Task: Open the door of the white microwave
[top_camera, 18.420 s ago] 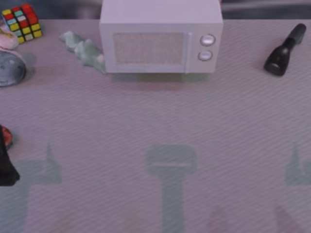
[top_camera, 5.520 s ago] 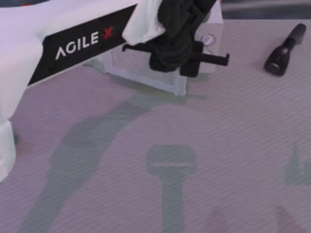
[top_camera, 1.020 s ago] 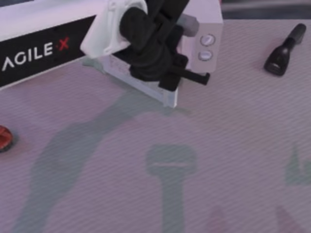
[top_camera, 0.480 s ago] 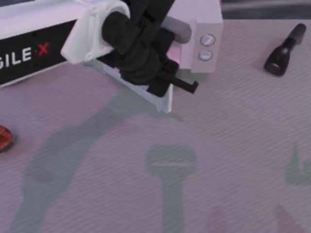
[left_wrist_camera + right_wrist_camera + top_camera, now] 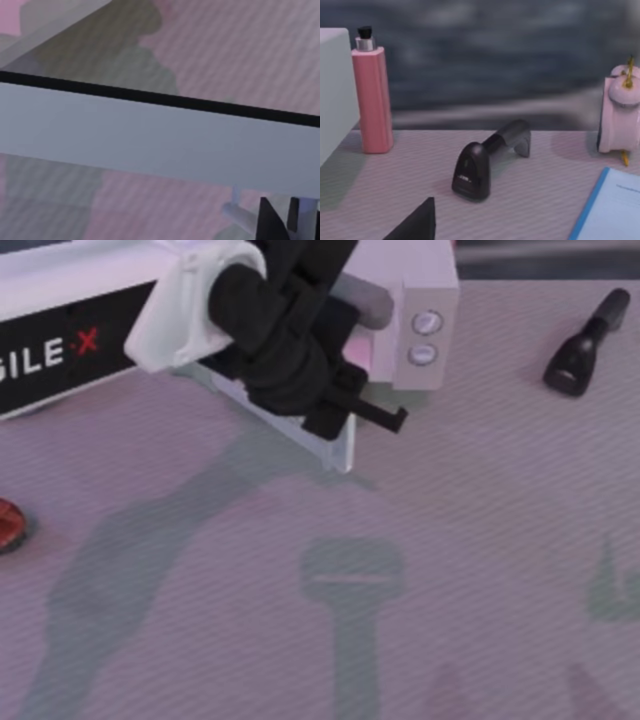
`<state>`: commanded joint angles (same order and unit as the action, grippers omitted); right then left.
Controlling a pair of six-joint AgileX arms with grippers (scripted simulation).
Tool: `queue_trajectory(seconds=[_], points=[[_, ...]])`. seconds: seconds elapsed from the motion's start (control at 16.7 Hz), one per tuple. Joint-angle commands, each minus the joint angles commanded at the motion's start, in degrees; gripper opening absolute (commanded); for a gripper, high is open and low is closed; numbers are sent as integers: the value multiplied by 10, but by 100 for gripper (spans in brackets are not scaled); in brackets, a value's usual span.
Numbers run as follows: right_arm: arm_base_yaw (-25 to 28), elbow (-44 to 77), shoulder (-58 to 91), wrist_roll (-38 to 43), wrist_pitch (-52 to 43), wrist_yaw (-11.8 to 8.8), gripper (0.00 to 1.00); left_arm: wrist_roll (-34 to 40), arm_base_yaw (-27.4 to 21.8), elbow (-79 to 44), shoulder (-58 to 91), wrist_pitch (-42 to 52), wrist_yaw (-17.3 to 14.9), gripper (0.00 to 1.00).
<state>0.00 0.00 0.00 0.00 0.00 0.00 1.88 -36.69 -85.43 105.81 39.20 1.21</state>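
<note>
The left pincer [image 5: 352, 405] is working at the free edge of the door [image 5: 338, 445] of the white microwave [image 5: 425, 285], its black fingers apparently gripping the door near the handle, though the wrist is hiding the contact and it cannot be told whether they are clamped or apart. The door is standing swung out from the oven's front, hinged at its left side and angling toward the near part of the table [image 5: 480, 570], with the pink-lit cavity [image 5: 357, 348] showing beside the two silver knobs [image 5: 425, 337]. The microwave is sitting at the far edge of the table, slightly left of centre. Judging from this, the opening is well under way; doing it well likely means carrying the pincer along an arc centred on the hinge rather than pulling straight out, so the oven is not dragged forward and the grip does not slip off the thin edge. The left arm is reaching in from the far left, its white forearm [image 5: 90, 320] lying across the oven's left side and its dark wrist bending down toward the door. The left wrist view is showing a pale panel edge over the table, with the black fingertips at lower right. The right arm is parked out of the top view; its camera is facing a black handheld scanner [image 5: 485, 160] on the right.
</note>
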Motion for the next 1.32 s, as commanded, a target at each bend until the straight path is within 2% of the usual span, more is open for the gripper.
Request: queue_trajectory(seconds=[0.84,1.02,1.32], points=[[0,0,0,0,0,0,100,0,0,0,0,0,0,0],[0,0,0,0,0,0,100,-6,0,7,-3,0,-8,0],[0,0,0,0,0,0,100,-66,21,41,-35,-9,-40,0]])
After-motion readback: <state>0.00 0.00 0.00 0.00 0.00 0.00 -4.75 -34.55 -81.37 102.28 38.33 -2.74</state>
